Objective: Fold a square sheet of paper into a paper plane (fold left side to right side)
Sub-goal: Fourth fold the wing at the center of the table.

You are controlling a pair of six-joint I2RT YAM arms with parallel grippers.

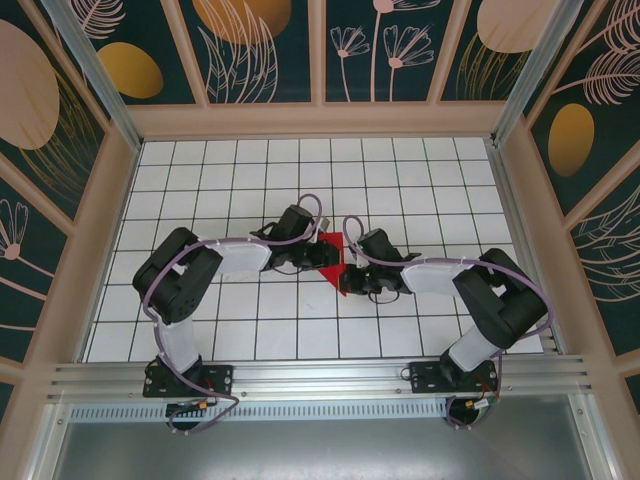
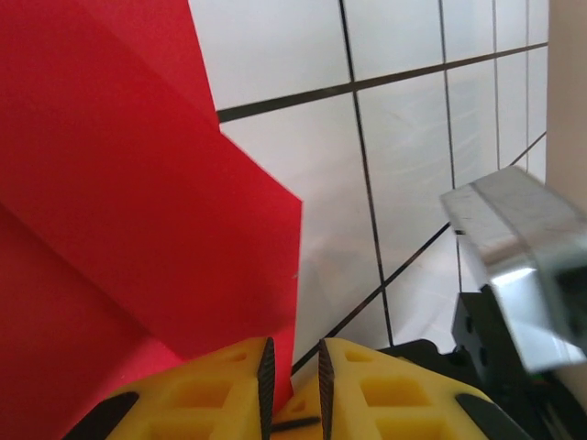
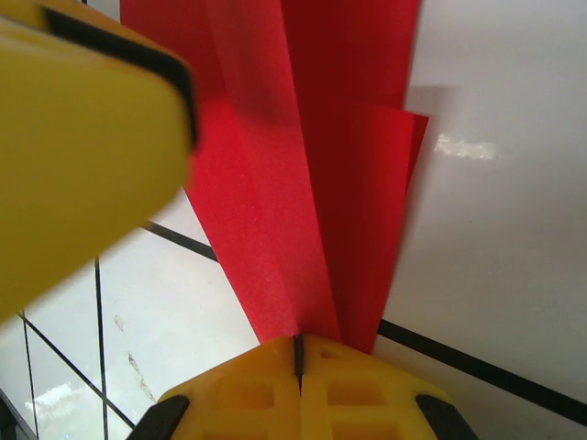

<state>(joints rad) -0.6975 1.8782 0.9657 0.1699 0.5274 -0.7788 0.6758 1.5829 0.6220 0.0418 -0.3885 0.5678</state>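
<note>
**A:** Where's the thin bright red paper sheet meant to be right now? Only a sliver can be made out from the top view.

**B:** It's found out past the silver rail at the table's near edge, roughly opposite the rail's middle, and it's held by the right arm only. Several creases and layered flaps can be seen in the wrist views, so it's well past flat. The left tool is nearly clenched. Nothing seems to be caught in the slim gap between its yellow fingers, at the end farther from the rail. The right tool is clamped tight on the bundled layers at the end nearer the rail.

**A:** Any tips for the left-over-right fold?

**B:** The right-hand pinch should probably be treated as the anchor. The left flap should be carried across so the edges are matched before anything is pressed. Thin paper is easily torn or buckled when pulled taut between two grips, so some slack should be left. The crease is best set against the table.

**A:** And the surface?

**B:** A glossy white table ruled with dark grid lines, which is handy for alignment but likely slippery. Beyond the rail it's boxed in by a pale wooden frame and dark panels painted with flowers and leaves.
</note>
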